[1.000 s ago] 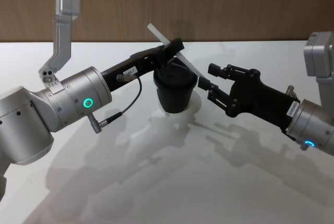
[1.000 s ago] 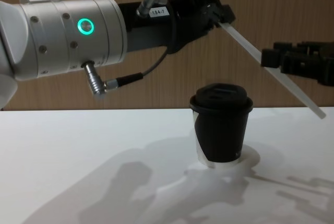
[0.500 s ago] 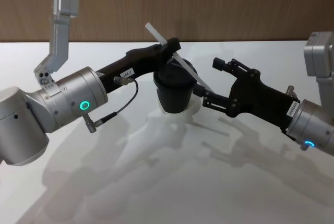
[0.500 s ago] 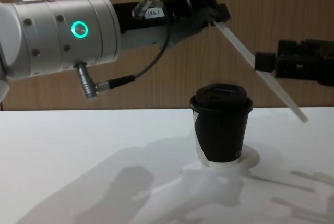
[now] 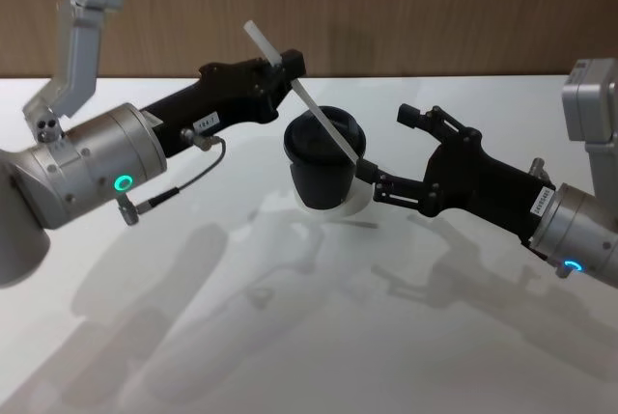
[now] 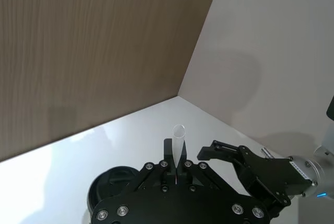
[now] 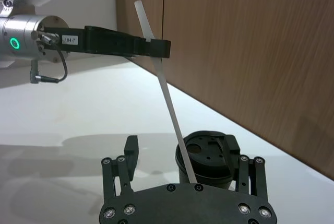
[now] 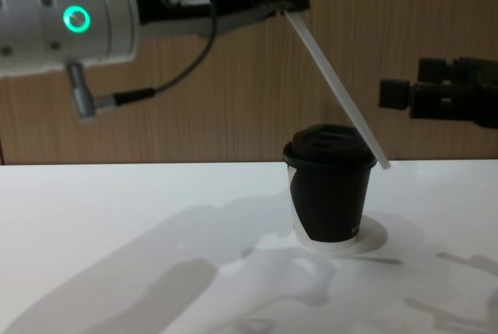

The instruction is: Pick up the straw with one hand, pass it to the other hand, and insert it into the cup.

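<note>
The white straw (image 5: 307, 96) slants down from my left gripper (image 5: 287, 69), which is shut on its upper part high above the table. Its lower end (image 8: 381, 163) hangs just beside the right rim of the black lidded cup (image 5: 323, 161), outside the lid. My right gripper (image 5: 388, 149) is open to the right of the cup, fingers spread wide. In the right wrist view the straw (image 7: 166, 93) runs down between those spread fingers, in front of the cup (image 7: 209, 153). From the chest, the left gripper (image 8: 282, 1) holds the straw above the cup (image 8: 331, 190).
The cup stands on a white round coaster (image 8: 373, 234) on the white table (image 5: 290, 337). A wooden wall (image 5: 406, 9) closes the back. A thin dark cable (image 5: 188, 178) hangs from my left wrist over the table.
My left arm has risen and drawn back to the left with the straw, pulling its lower end toward the cup's rim. The right gripper's fingers have spread wide.
</note>
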